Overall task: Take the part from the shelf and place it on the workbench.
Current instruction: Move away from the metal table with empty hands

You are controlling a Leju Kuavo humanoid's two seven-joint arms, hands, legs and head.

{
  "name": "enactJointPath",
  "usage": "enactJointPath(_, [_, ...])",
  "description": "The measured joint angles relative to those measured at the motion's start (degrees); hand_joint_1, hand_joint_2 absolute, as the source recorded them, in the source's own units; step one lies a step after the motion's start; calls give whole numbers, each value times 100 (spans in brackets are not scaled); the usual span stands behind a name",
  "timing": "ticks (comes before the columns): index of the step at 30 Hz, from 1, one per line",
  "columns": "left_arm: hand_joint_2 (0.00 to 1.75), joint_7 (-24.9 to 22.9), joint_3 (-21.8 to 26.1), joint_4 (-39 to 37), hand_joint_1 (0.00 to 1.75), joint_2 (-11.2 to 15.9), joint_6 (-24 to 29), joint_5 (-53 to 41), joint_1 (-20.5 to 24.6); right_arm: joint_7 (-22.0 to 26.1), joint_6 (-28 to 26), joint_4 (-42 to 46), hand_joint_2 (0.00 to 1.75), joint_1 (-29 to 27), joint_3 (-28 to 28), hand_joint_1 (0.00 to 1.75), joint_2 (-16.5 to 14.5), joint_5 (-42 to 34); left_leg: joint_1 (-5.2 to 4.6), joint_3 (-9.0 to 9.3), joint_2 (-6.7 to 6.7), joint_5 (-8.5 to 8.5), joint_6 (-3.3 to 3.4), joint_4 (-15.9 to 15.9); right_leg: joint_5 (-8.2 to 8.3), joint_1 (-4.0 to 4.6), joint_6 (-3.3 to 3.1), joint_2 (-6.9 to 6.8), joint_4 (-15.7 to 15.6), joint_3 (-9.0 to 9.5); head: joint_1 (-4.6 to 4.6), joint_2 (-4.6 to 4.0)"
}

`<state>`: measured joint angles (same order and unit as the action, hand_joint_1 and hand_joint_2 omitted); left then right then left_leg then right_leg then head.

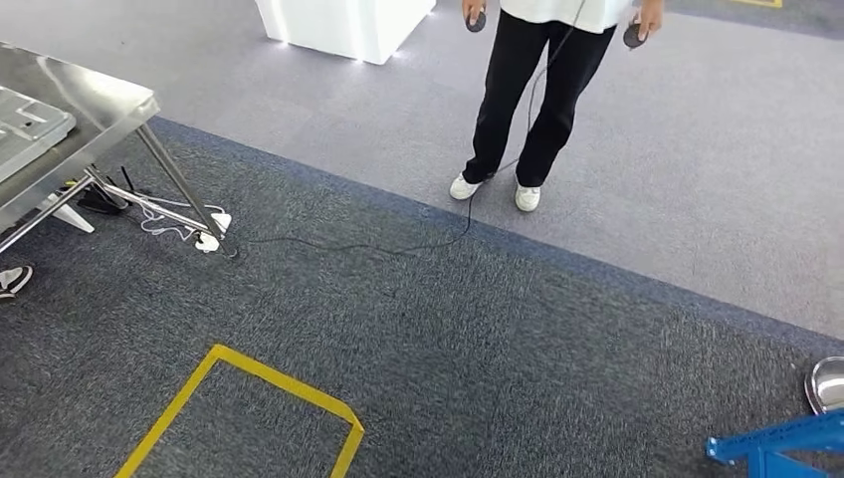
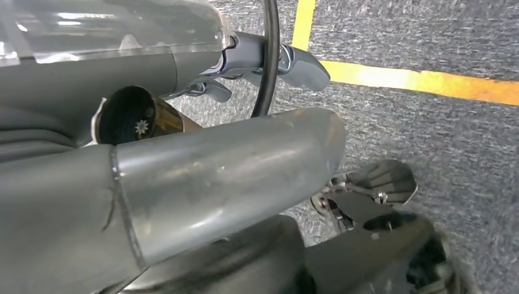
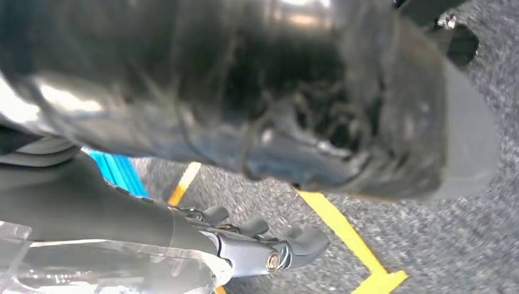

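A steel workbench [image 1: 95, 105] stands at the far left, with a flat grey metal plate [image 1: 25, 124] lying on it. At the lower right corner a blue shelf frame [image 1: 776, 443] juts in, and a shiny round metal part [image 1: 826, 383] sits just above it at the picture's edge. My left hand [image 2: 183, 153] hangs over the carpet, its thick thumb and darker fingers [image 2: 300, 64] apart with nothing between them. My right hand [image 3: 245, 245] also hangs over the carpet, with its fingers [image 3: 303, 239] stretched out and holding nothing.
A person in black trousers and white shoes [image 1: 537, 90] stands ahead, holding a controller in each hand. A black cable [image 1: 378, 247] runs across the carpet to a power strip [image 1: 206, 239] under the workbench. Yellow tape [image 1: 259, 378] marks a box on the floor. A white block [image 1: 343, 25] stands at the back.
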<state>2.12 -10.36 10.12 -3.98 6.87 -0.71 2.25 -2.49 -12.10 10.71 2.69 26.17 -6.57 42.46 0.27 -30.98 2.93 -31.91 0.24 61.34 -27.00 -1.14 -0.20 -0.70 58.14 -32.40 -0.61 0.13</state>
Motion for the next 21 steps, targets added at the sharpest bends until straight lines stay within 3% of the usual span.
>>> enactJointPath(2, [0,-32,27,0,0,0,4,14,-17,31,-11,0,0,9,37,0,0,-15,10,-304,-217,-369,-20,693,22,10,-32,122,0,-30,-1,0])
enactJointPath(3, [0,-37,31,0,0,0,3,11,-29,47,-13,0,0,11,46,0,0,-14,12,-439,-242,-466,-19,984,31,19,-40,196,2,-42,1,0])
enactJointPath(4, [0,-15,35,0,0,0,2,6,-40,64,-14,0,0,11,53,0,0,-11,12,-502,-252,-454,-9,1115,38,26,-42,276,7,-51,0,0])
enactJointPath(5, [0,39,41,0,0,0,2,3,-45,79,-14,0,0,11,58,0,1,-3,11,-468,-266,-332,10,1037,44,30,-39,358,14,-56,0,0])
enactJointPath(6, [0,130,51,0,0,0,2,-1,-43,93,-14,0,0,12,63,0,1,13,11,-341,-309,-133,39,764,49,31,-31,439,22,-58,0,0])
enactJointPath(8, [0,351,70,0,0,0,1,-16,-32,111,-14,0,0,23,69,0,0,55,10,-20,-564,214,104,51,65,26,-4,577,36,-71,1,0])
enactJointPath(10, [0,536,76,1,0,-2,-3,-49,-6,119,-15,0,0,44,82,0,-1,69,-2,122,-744,313,141,-311,100,8,57,701,37,-114,1,0])
enactJointPath(12, [0,628,76,2,0,-14,-12,-94,51,118,-17,0,0,44,106,0,-1,68,-12,138,-654,340,175,-375,150,-7,145,828,15,-152,2,0])
enactJointPath(13, [0,638,76,3,0,-27,-18,-111,83,115,-18,0,0,38,122,0,4,71,-7,156,-577,378,207,-425,137,-1,174,792,37,-176,3,0])
enactJointPath(15, [0,630,76,4,0,-48,-29,-131,115,105,-21,0,0,38,154,0,18,73,5,176,-405,461,285,-531,-90,33,202,506,358,-337,9,0])
enactJointPath(16, [0,626,77,4,0,-52,-34,-135,123,101,-23,0,0,46,172,0,26,73,-8,171,-318,478,309,-547,-291,40,203,312,688,-493,10,0])
enactJointPath(18, [0,623,78,4,0,-52,-42,-138,124,98,-24,0,0,56,192,0,31,73,-35,133,-142,482,327,-535,-625,33,226,142,1408,-819,13,0])
enactJointPath(19, [0,622,79,4,0,-53,-45,-141,126,98,-25,0,0,54,197,0,32,73,-42,118,-53,479,328,-524,-660,25,239,113,1580,-883,13,0])
enactJointPath(20, [0,621,79,4,0,-55,-49,-146,131,98,-25,0,0,49,199,0,33,73,-43,106,30,474,324,-513,-588,20,249,85,1524,-828,13,0])
enactJointPath(21, [0,621,79,4,0,-58,-52,-153,138,96,-25,0,0,44,202,0,38,73,-42,100,102,467,314,-499,-432,16,256,37,1239,-650,14,0])
